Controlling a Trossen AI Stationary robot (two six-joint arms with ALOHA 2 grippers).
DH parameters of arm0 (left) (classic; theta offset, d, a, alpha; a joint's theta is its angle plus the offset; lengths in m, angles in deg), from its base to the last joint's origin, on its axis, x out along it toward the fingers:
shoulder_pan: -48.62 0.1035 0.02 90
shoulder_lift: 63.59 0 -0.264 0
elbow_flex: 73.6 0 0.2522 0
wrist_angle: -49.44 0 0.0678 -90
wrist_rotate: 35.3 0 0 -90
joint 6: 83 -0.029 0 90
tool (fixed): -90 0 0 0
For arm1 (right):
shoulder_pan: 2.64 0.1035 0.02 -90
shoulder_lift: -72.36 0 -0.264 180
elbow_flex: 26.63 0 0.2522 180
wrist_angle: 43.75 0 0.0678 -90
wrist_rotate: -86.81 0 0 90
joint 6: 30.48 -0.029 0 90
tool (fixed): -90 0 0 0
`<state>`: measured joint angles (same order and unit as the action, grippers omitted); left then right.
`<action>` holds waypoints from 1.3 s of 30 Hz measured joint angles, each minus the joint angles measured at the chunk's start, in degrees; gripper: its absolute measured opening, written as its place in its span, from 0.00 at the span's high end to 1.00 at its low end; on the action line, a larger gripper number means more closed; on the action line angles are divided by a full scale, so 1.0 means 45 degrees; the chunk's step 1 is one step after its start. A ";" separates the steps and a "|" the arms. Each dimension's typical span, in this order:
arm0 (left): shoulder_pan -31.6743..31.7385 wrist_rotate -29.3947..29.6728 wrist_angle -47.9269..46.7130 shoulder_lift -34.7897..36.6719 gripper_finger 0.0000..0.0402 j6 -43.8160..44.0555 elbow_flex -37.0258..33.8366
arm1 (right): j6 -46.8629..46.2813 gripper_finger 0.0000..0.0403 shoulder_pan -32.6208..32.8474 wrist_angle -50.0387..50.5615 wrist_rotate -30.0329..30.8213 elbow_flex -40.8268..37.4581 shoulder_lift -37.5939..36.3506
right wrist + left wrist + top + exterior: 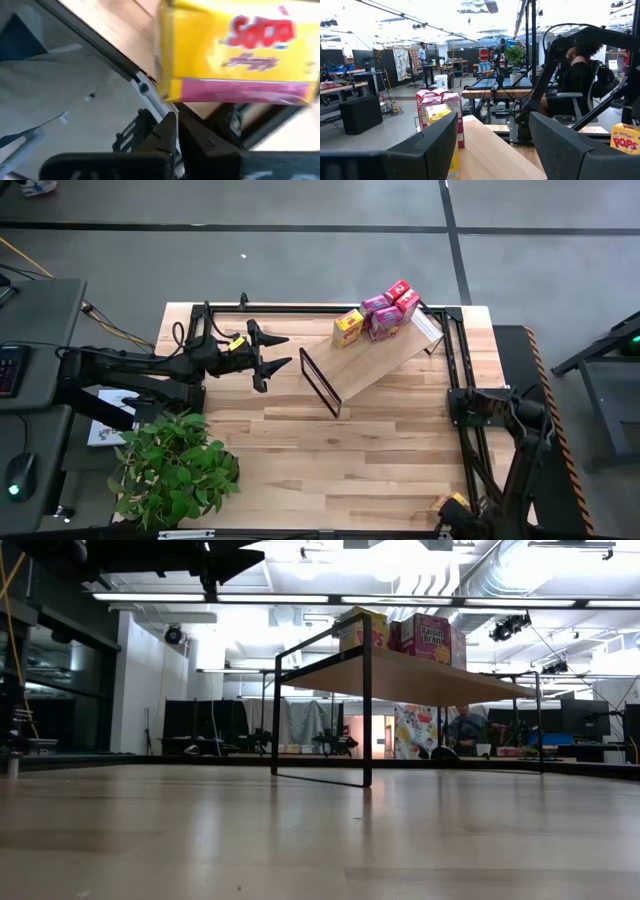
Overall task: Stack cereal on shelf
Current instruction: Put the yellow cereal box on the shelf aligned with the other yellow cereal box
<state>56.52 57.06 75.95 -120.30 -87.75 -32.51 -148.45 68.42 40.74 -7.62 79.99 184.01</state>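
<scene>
- The shelf sits angled on the far half of the bench, its black wire-frame ends at either short side.
- Five small cereal boxes cluster at the shelf's far right end: a yellow box nearest the middle, two pink-magenta boxes beside it, and two red boxes at the outer end.
- In the low view the shelf board stands raised on its frame, with the boxes upright on top.
- The left tool hovers over the bench just left of the shelf's near end, its fingers spread wide and holding nothing.
- The left wrist view looks along the shelf toward the boxes.
- The right tool is at the bench's near right corner, fingers pressed together with nothing between them.
- A sixth box, the yellow cereal box, fills the right wrist view just beyond the closed fingertips, not gripped.
- A leafy green plant stands at the near left corner.
</scene>
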 joint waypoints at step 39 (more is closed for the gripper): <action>-0.0002 0.0000 0.0019 0.0000 0.41 0.0003 0.0002 | 0.1235 1.00 0.0511 0.1886 0.1109 0.0005 0.2274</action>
<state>56.51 57.06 76.04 -120.30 -87.74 -32.50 -142.89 70.72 49.23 -2.63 80.02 194.25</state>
